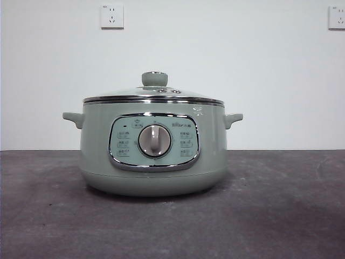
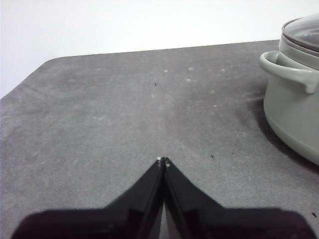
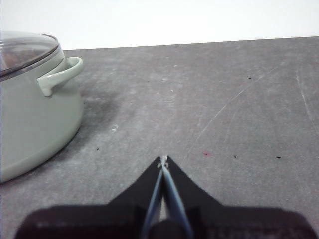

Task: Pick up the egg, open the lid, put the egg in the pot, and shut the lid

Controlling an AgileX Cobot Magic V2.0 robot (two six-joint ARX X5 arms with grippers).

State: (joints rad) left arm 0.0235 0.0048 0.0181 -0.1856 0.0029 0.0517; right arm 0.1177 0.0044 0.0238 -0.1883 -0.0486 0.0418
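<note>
Round sage-green glossy pot [image 1: 153, 156] upright on matte grey table [image 1: 280, 216], dial facing forward, domed steel-rimmed glass lid [image 1: 153, 94] seated on top, left gripper [image 2: 163, 161] and right gripper [image 3: 163, 160] fingertips pressed together, nothing held.

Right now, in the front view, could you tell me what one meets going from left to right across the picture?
Left wall socket → pot's left handle → pot with its central dial and the lid on top → pot's right handle → right wall socket.
</note>
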